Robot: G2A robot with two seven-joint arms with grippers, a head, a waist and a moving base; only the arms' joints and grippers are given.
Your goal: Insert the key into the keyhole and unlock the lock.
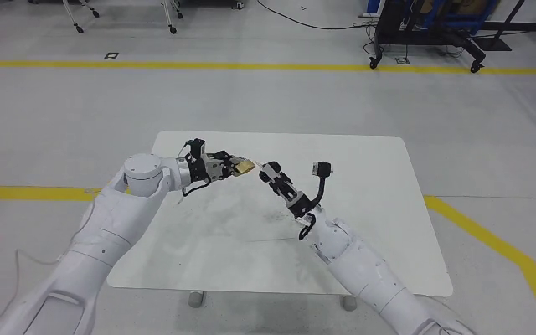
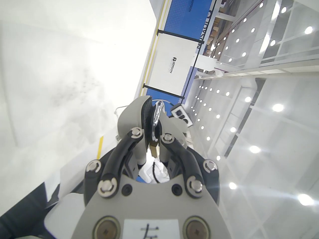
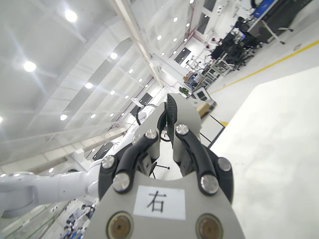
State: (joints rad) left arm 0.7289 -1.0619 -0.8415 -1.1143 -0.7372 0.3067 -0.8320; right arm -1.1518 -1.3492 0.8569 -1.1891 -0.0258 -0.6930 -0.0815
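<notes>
The left gripper (image 1: pixel 232 166) is clamped on a small brass-coloured padlock (image 1: pixel 244 167), held in the air over the far left part of the white, round-cornered bench (image 1: pixel 368 176). In the left wrist view, a shiny silver metal part and a yellow brass block of the padlock (image 2: pixel 154 150) sit between the dark pads. The right gripper (image 1: pixel 267 171) is just beside the padlock, its tip toward it. Its pincer is narrow with the ribbed pads (image 3: pixel 171 115) pressed together, and whether a key lies between them cannot be told.
</notes>
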